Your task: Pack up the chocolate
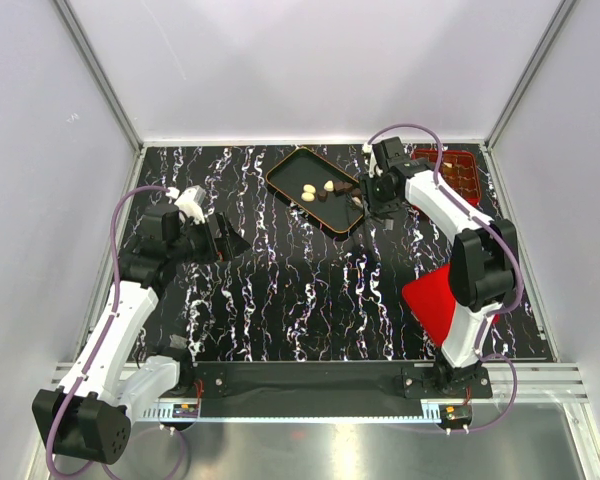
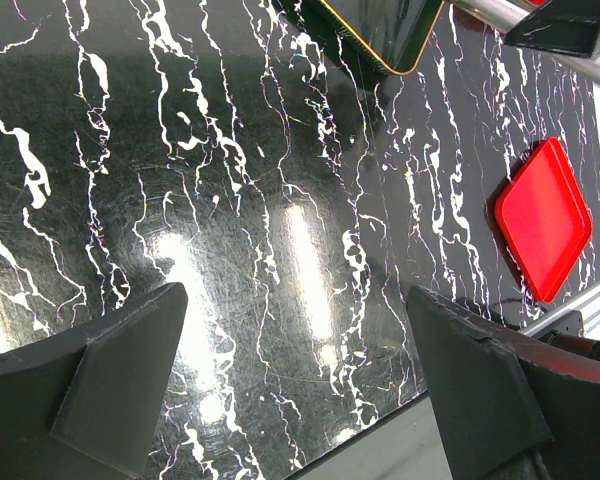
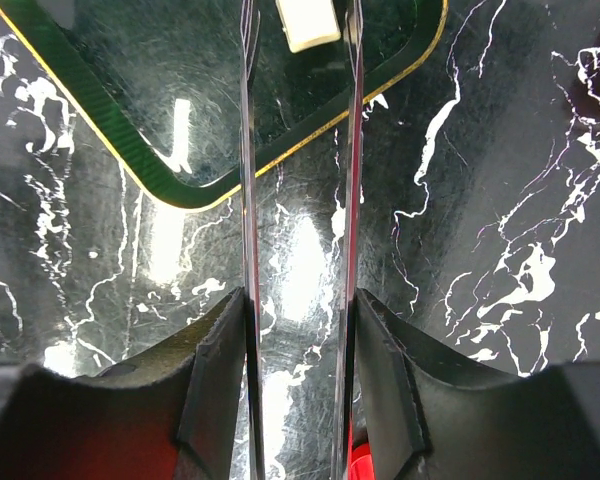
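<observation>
Cream-white and brown bite-sized chocolates [image 1: 317, 190] lie in the black oblong orange-rimmed tray [image 1: 281, 163]. At its right edge the right gripper [image 1: 364, 203] stands narrow around one cream square [image 3: 308, 25], probably to lift it; a real pinch I cannot tell. The left gripper [image 2: 300, 340] idles wide, left of the tray.

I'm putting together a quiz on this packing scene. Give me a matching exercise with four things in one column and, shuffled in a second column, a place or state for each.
Column one:
1. red lid
2. red gridded box
3. black tray
4. left claw

Column two:
A. far right corner of the table
B. wide open above the table
C. far middle of the table, chocolates lying loose in it
D. flat on the table, near right side

Pairs: 1-D; 2-A; 3-C; 4-B
</observation>
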Tool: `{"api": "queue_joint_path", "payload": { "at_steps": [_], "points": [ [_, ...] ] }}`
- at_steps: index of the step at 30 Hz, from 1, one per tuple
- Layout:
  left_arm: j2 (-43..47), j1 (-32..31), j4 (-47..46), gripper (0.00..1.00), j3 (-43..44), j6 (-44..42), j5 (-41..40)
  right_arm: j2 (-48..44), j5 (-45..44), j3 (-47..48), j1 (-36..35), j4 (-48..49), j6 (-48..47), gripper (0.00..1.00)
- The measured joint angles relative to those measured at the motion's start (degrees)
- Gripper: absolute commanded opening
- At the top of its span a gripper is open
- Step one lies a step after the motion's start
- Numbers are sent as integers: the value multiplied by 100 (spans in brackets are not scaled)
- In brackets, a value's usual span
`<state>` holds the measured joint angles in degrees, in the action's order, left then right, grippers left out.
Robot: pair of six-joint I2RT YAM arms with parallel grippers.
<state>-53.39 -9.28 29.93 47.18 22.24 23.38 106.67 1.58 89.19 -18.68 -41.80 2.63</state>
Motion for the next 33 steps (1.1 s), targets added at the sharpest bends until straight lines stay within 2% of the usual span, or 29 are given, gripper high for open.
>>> {"api": "queue_joint_path", "payload": {
  "at_steps": [11,22,29,33],
  "points": [
    [0,0,0,99,0,0,-2,35,-151,-50,-94,-2,-72,41],
    [0,0,0,99,0,0,-2,-81,-201,142,-94,-321,7,40],
    [0,0,2,99,0,0,-2,-280,-413,973,-33,-785,74,38],
    [9,0,2,99,0,0,0,-284,-511,1397,435,-831,170,37]
  ]
}}
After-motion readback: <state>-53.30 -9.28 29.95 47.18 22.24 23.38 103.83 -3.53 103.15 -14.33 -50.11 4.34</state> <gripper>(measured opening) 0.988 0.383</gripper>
